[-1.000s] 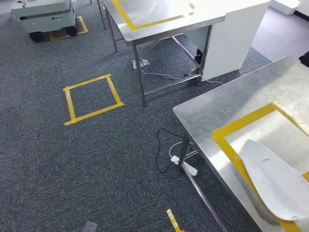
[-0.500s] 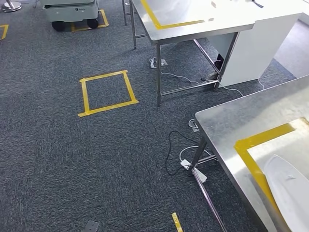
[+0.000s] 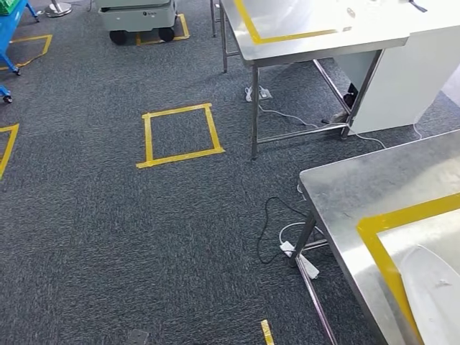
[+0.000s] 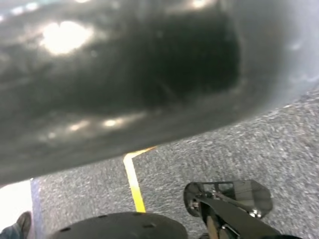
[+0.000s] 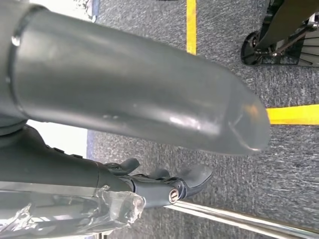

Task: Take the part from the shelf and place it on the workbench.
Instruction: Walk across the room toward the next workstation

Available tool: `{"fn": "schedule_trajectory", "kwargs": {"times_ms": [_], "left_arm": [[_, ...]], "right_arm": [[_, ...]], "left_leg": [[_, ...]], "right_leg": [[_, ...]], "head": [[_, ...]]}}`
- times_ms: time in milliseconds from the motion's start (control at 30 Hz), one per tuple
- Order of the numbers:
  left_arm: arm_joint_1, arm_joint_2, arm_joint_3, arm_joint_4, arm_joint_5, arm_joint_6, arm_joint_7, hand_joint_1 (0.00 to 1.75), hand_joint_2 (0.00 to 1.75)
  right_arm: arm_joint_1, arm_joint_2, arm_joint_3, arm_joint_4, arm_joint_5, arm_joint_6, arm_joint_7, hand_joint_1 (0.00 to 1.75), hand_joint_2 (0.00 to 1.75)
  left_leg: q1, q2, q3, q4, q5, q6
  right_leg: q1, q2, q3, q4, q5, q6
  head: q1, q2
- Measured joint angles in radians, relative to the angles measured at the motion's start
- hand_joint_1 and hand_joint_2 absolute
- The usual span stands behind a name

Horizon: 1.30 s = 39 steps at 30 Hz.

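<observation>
Fingers [image 5: 188, 180] of our right hand [image 5: 124, 119] are hanging extended, grasping nothing; our left hand's state we cannot tell. We are seeing the white part [image 3: 436, 298] lying on the desk [image 3: 347, 190], inside yellow tape.

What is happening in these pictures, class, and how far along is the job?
The white part lies on the near workbench, inside its yellow tape frame. The robot's right hand holds nothing and hangs over the carpet. Judging by that, the placing looks done. The head view looks across the floor to a taped square and a second table.
</observation>
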State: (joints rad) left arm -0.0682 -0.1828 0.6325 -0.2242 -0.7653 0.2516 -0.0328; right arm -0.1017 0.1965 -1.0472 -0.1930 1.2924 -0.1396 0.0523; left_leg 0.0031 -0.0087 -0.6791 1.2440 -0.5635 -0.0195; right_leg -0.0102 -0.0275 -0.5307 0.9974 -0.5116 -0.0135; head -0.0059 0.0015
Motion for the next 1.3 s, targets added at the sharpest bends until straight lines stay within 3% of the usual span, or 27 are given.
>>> {"fn": "schedule_trajectory", "kwargs": {"times_ms": [67,133,233,300,400,433,467,500,567,633,700,800,900,933,967,1000,1033,1067,1133,1200,1267,1300], "left_arm": [[0.0,0.0,0.0,0.0,-0.001,0.0,0.0,0.0,0.0],[-0.004,0.0,0.0,0.0,-0.002,0.0,0.0,0.0,0.0],[-0.002,0.001,0.0,0.0,-0.002,0.003,0.0,0.0,0.0],[0.0,0.001,0.001,0.0,0.001,0.008,-0.001,0.0,0.0],[-0.001,0.0,0.002,0.0,0.003,0.011,0.0,0.0,0.0],[0.0,0.0,0.002,0.0,0.002,0.011,0.001,0.0,0.0],[0.001,0.0,0.002,0.0,0.002,0.011,0.002,0.0,0.0],[0.001,0.0,0.002,0.0,0.002,0.011,0.003,0.0,0.0],[0.001,-0.001,0.002,0.0,0.002,0.011,0.008,0.0,0.0],[0.0,-0.001,0.002,0.0,0.001,0.011,0.016,0.0,0.0],[0.0,0.0,0.002,0.0,0.0,0.011,0.021,0.0,0.0],[0.002,0.001,0.002,0.002,0.0,0.011,0.03,0.0,0.0],[0.0,0.0,0.002,0.002,-0.004,0.011,0.039,0.0,0.0],[0.001,0.001,0.002,0.002,-0.006,0.01,0.04,0.0,0.0],[0.002,0.001,0.002,0.002,-0.008,0.009,0.041,0.0,0.0],[0.004,0.001,0.002,0.002,-0.009,0.007,0.041,0.0,0.0],[0.006,0.001,0.002,0.002,-0.01,0.004,0.04,0.0,0.0],[0.006,0.002,0.002,0.002,-0.011,0.002,0.039,0.0,0.0],[0.003,0.003,0.002,0.002,-0.014,0.0,0.033,0.0,0.0],[0.001,0.003,0.001,0.002,-0.018,0.0,0.025,0.0,0.0],[0.003,0.004,0.001,0.002,-0.023,0.0,0.015,0.0,0.0],[0.004,0.004,0.0,0.002,-0.025,0.0,0.011,0.0,0.0]], "right_arm": [[-0.001,0.0,0.0,0.0,0.0,0.0,0.0,0.0,0.0],[-0.002,0.0,0.0,0.0,0.0,0.0,0.0,0.0,0.0],[-0.003,0.0,0.0,0.0,0.002,0.001,0.005,0.0,0.0],[-0.003,0.0,0.0,0.0,0.008,0.002,0.014,0.0,0.0],[-0.001,0.0,0.0,0.0,0.013,0.005,0.02,0.0,0.0],[0.001,0.0,0.0,0.0,0.013,0.005,0.02,0.0,0.0],[0.002,0.0,0.0,0.0,0.013,0.006,0.02,0.0,0.0],[0.003,0.0,0.0,0.0,0.013,0.006,0.02,0.0,0.0],[0.003,0.0,0.0,0.0,0.014,0.007,0.019,0.0,0.0],[0.002,0.0,0.0,0.0,0.015,0.008,0.017,0.0,0.0],[0.001,0.0,0.0,0.0,0.015,0.009,0.016,0.0,0.0],[0.002,0.001,0.0,0.0,0.017,0.011,0.015,0.0,0.0],[0.003,0.001,0.0,0.0,0.021,0.01,0.015,0.0,0.0],[0.004,0.001,0.0,0.0,0.021,0.01,0.015,0.0,0.0],[0.004,0.001,0.0,0.0,0.021,0.01,0.015,0.0,0.0],[0.004,0.001,0.0,0.0,0.022,0.01,0.016,0.0,0.0],[0.003,0.001,0.0,0.0,0.022,0.01,0.016,0.0,0.0],[0.003,0.002,0.0,0.0,0.023,0.01,0.017,0.0,0.0],[0.002,0.004,0.0,0.0,0.025,0.01,0.018,0.0,0.0],[0.001,0.005,0.0,0.0,0.026,0.009,0.02,0.0,0.0],[0.0,0.005,0.001,0.0,0.028,0.009,0.021,0.0,0.0],[-0.001,0.005,0.001,0.0,0.029,0.008,0.021,0.0,0.0]], "left_leg": [[-0.005,0.021,0.072,-0.141,0.068,0.01],[-0.012,0.043,0.119,-0.235,0.092,0.019],[-0.014,0.034,0.124,-0.256,0.092,0.029],[-0.01,0.023,0.128,-0.266,0.098,0.04],[-0.009,0.008,0.128,-0.269,0.1,0.047],[-0.01,0.002,0.128,-0.269,0.1,0.048],[-0.01,-0.004,0.128,-0.268,0.1,0.047],[-0.01,-0.012,0.13,-0.268,0.099,0.047],[-0.01,-0.026,0.133,-0.267,0.097,0.043],[-0.012,-0.036,0.13,-0.262,0.095,0.035],[-0.012,-0.044,0.124,-0.258,0.097,0.024],[-0.007,-0.036,0.111,-0.234,0.078,0.008],[-0.003,-0.008,0.027,-0.059,-0.012,-0.005],[-0.001,-0.006,-0.005,0.003,-0.034,-0.007],[0.0,-0.005,-0.021,0.034,-0.036,-0.008],[0.0,-0.004,-0.021,0.032,-0.022,-0.007],[0.0,-0.001,0.002,-0.015,0.011,-0.004],[-0.002,0.007,0.037,-0.083,0.05,0.002],[-0.01,0.034,0.102,-0.21,0.095,0.014],[-0.017,0.044,0.119,-0.248,0.094,0.021],[-0.015,0.033,0.12,-0.258,0.097,0.03],[-0.013,0.028,0.123,-0.263,0.1,0.035]], "right_leg": [[0.003,-0.011,0.006,0.001,-0.004,0.004],[0.007,-0.02,0.007,0.002,-0.008,0.012],[0.007,-0.032,0.008,0.0,-0.012,0.026],[0.005,-0.012,-0.009,0.036,-0.04,0.036],[0.003,0.021,-0.101,0.224,-0.128,0.044],[0.002,0.023,-0.128,0.274,-0.14,0.045],[0.002,0.024,-0.139,0.287,-0.131,0.046],[0.001,0.025,-0.13,0.259,-0.103,0.046],[-0.003,0.039,-0.07,0.124,-0.027,0.046],[-0.007,0.064,-0.02,0.023,0.005,0.041],[-0.004,0.072,-0.01,0.005,0.003,0.033],[-0.005,0.056,-0.007,0.001,0.008,0.014],[-0.003,0.031,-0.005,-0.001,0.007,0.001],[-0.002,0.022,-0.005,-0.001,0.006,-0.001],[0.0,0.014,-0.004,-0.001,0.005,-0.002],[0.001,0.008,-0.003,-0.001,0.004,-0.002],[0.002,0.002,0.0,-0.001,0.002,-0.002],[0.002,-0.003,0.003,-0.001,0.0,0.0],[0.006,-0.013,0.007,0.001,-0.006,0.007],[0.009,-0.023,0.008,0.001,-0.008,0.017],[0.007,-0.027,0.009,0.002,-0.013,0.027],[0.006,-0.018,0.003,0.014,-0.024,0.032]], "head": [[0.0,0.0],[0.001,0.0],[0.001,0.0],[0.004,0.0],[0.009,0.0],[0.009,0.0],[0.009,0.0],[0.009,0.0],[0.01,0.0],[0.009,0.0],[0.008,0.0],[0.005,0.0],[-0.001,0.0],[-0.001,0.0],[-0.001,0.0],[-0.001,0.0],[-0.001,0.0],[-0.001,0.0],[-0.001,0.0],[0.0,0.0],[0.0,0.0],[0.001,0.0]]}}
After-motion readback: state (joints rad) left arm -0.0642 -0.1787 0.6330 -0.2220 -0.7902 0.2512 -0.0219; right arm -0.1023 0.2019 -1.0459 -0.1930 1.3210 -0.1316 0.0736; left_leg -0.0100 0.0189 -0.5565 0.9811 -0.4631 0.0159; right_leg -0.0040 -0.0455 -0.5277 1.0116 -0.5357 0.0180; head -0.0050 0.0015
